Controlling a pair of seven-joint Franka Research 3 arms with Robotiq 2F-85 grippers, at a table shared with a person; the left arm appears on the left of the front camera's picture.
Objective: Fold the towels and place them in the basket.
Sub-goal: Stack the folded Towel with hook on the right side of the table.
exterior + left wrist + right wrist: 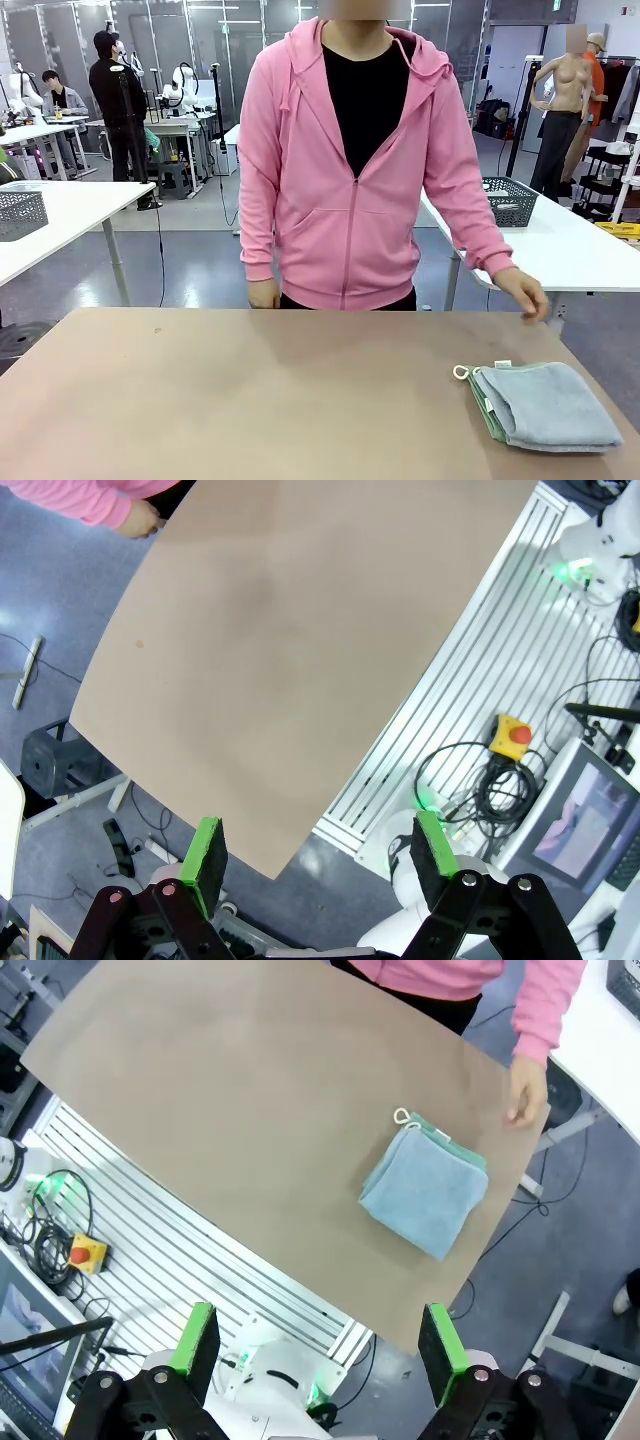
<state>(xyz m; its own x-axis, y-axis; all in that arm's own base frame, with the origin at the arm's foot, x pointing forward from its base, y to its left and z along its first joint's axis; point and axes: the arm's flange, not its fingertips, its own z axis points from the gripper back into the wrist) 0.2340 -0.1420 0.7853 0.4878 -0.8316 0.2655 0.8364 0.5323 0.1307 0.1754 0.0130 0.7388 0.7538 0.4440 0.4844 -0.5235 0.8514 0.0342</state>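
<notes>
Blue towel [555,405] lies folded atop green towel [486,408] near the table [250,400] corner, by the person's hand [522,293]. Left gripper [325,855] and right gripper [315,1345] hang above the table, jaws spread wide, holding nothing.

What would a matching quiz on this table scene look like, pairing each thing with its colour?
Things:
1. top towel
2. lower towel
3. hoodie
4. table

Colours:
a. pink
b. tan
c. blue-grey
d. mint green

Pairs: 1-c, 2-d, 3-a, 4-b
</notes>
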